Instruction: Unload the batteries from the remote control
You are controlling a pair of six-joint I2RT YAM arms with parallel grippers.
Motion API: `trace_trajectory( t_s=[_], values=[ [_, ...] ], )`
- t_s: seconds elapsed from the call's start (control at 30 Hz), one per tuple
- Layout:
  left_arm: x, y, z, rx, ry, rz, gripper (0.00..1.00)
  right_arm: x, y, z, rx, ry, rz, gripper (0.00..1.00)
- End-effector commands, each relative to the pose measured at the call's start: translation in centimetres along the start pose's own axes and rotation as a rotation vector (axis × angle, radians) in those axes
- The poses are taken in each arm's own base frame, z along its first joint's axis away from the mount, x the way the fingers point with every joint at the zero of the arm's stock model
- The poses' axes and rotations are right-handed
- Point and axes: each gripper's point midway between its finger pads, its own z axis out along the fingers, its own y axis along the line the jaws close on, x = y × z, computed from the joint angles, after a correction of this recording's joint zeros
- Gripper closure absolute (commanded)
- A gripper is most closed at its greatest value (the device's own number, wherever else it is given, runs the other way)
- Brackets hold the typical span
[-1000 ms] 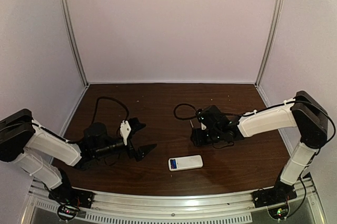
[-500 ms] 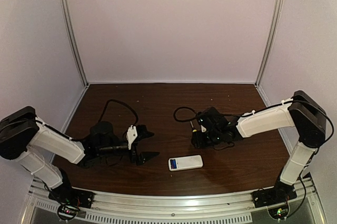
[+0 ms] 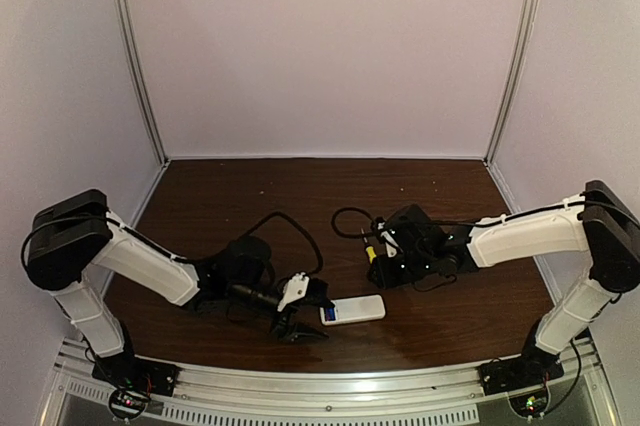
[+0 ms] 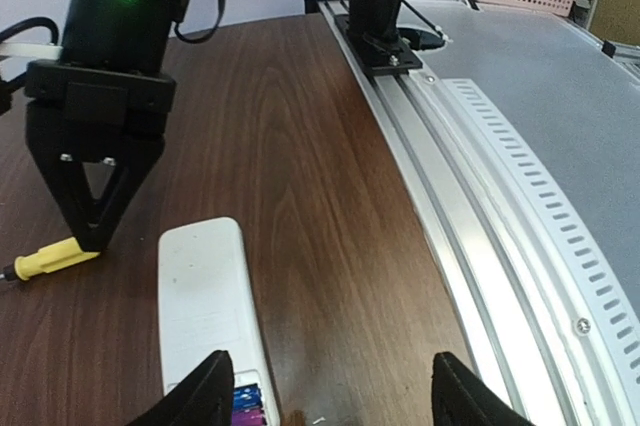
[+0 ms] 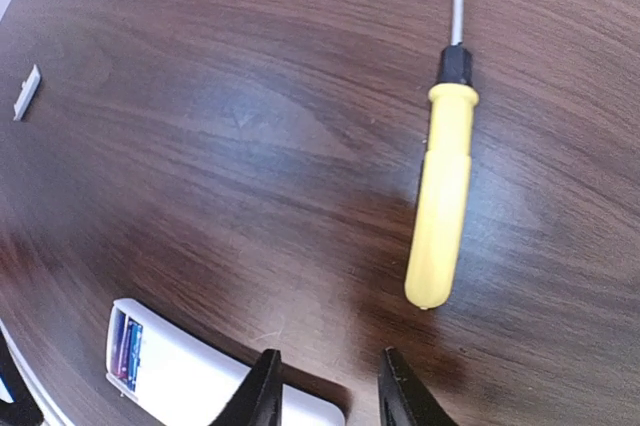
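Remote control (image 3: 352,310) lies flat on the worktop (image 3: 230,196), near front edge. Batteries (image 4: 247,401) sit in its open bay, at the end by the left gripper (image 4: 335,398), whose jaws are spread and hold nothing. Right gripper (image 5: 325,388) jaws are narrowly apart and empty, with the yellow screwdriver (image 5: 440,208) just beyond.

No writing, label, brand, number or sign can be read in any of the views. The remote control (image 4: 205,296) shows a plain white face with no lettering that can be made out. The yellow handle of the screwdriver (image 5: 440,196) carries no legible mark either.
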Motion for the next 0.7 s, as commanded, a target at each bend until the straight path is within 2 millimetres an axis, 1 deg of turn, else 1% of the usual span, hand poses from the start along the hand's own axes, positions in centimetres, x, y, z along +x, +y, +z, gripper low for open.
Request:
trace_trajectory(
  t_s=[0.0, 0.07, 0.13, 0.23, 0.33, 0.4, 0.57, 0.67],
  values=[
    [1.7, -1.6, 1.2, 0.114, 0.071, -0.015, 0.31, 1.4, 0.7, 1.0, -0.032, 0.042, -0.014, 0.70],
    [2.7, -1.9, 1.8, 0.150, 0.107, -0.038, 0.31, 1.4, 1.0, 1.4, -0.041, 0.049, -0.015, 0.73],
    [3.7, -2.2, 2.4, 0.186, 0.140, -0.063, 0.33, 1.5, 1.3, 1.7, -0.047, 0.055, -0.019, 0.79],
    [4.8, -2.1, 3.2, 0.209, 0.181, -0.092, 0.37, 1.9, 1.6, 2.2, -0.051, 0.070, -0.027, 0.86],
    [5.6, -1.9, 3.9, 0.219, 0.212, -0.112, 0.39, 2.6, 1.4, 2.5, -0.046, 0.090, -0.031, 0.88],
    [5.9, -1.5, 4.2, 0.202, 0.224, -0.115, 0.38, 2.9, 1.3, 2.6, -0.044, 0.097, -0.032, 0.88],
    [6.8, -0.4, 4.3, 0.140, 0.266, -0.120, 0.39, 3.7, 1.4, 2.4, -0.050, 0.122, -0.039, 0.89],
    [7.1, 0.5, 4.3, 0.092, 0.287, -0.116, 0.41, 4.4, 1.8, 2.2, -0.068, 0.143, -0.046, 0.89]
  ],
)
